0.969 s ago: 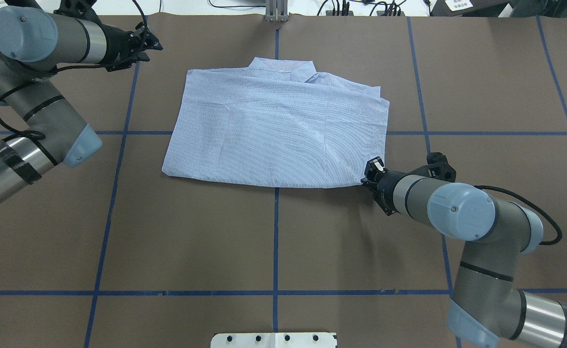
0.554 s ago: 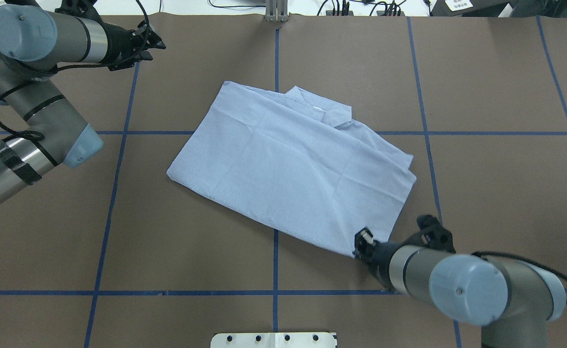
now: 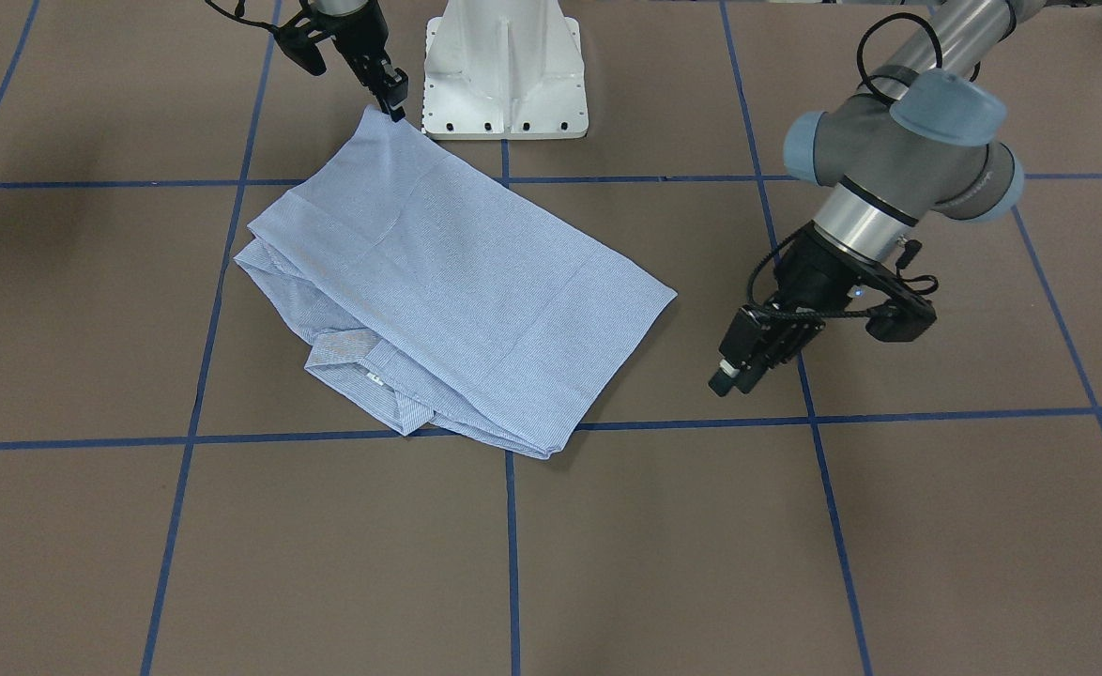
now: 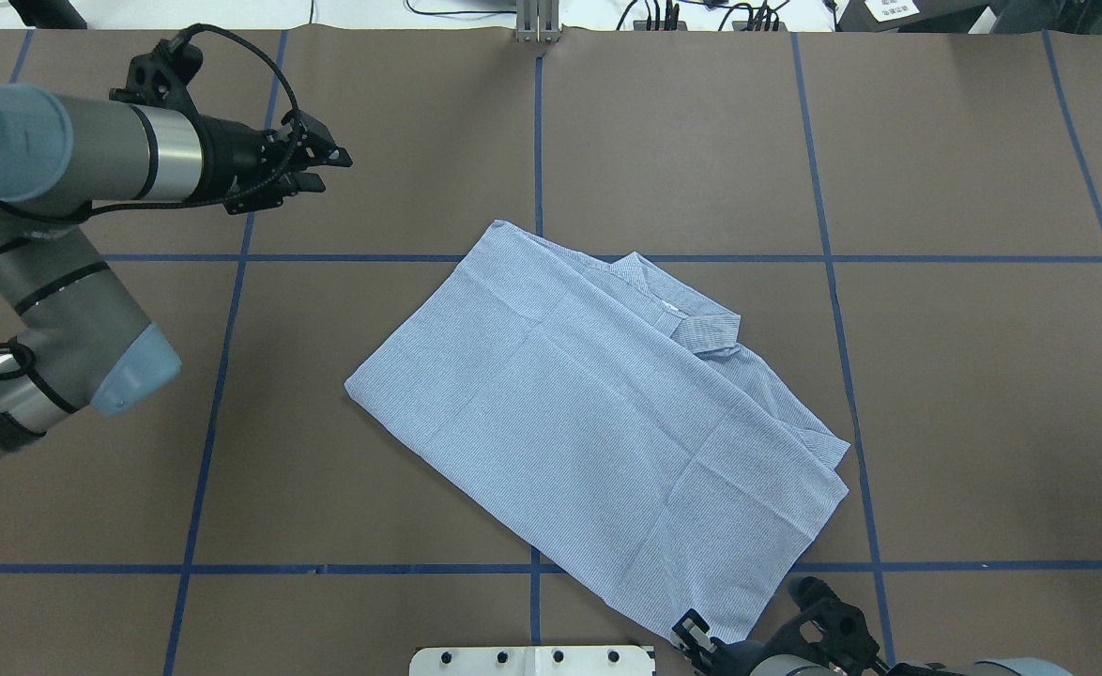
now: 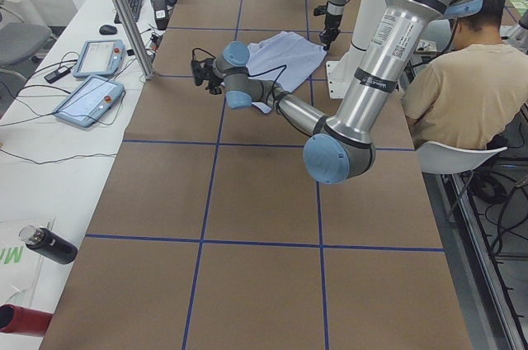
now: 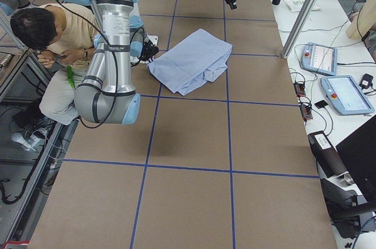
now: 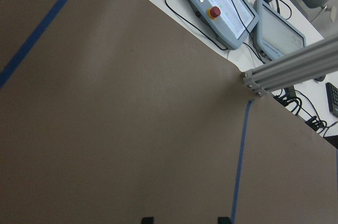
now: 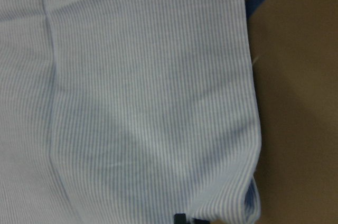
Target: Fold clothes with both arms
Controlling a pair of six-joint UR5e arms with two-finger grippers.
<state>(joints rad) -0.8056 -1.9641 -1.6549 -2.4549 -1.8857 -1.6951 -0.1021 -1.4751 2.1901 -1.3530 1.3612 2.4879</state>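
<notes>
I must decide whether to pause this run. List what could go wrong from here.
The right gripper is opening to let go of the shirt's corner, beside the white base; a pull that way could drag cloth against it. The folded layers near the collar lie offset and may slide apart. The left gripper hangs over bare table, away from the shirt, so nothing steadies it.

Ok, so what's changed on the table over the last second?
The right gripper, until just now shut on a corner of the shirt, has dragged it toward the robot and to its right, swinging it diagonal. The left gripper drifted slightly inward and nearer the robot. Unchanged: the shirt stays folded, the left gripper open and empty.
</notes>
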